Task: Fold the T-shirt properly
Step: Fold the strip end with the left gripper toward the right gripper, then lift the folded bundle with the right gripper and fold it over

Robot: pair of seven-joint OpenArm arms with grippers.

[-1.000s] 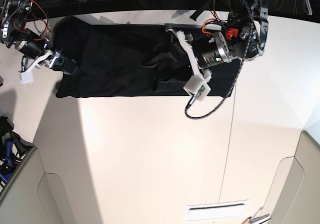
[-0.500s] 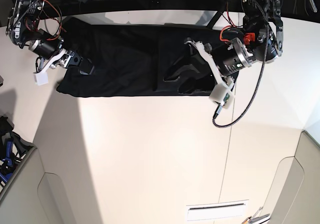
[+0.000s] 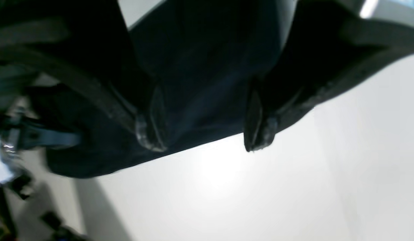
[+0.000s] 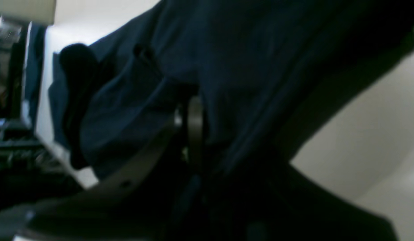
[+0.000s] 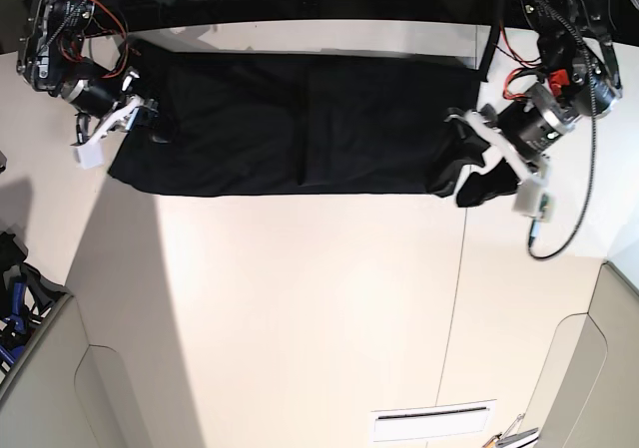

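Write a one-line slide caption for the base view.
Two arms' grippers, left and right, at opposite ends of a black cloth T-shirt stretched flat across the pale tabletop.

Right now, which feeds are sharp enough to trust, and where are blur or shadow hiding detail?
Base view: sharp, though the T-shirt reads as flat black. Left wrist view: motion-blurred, with glare on the table and the left tool dark. Right wrist view: dim, soft, cloth folds barely readable.
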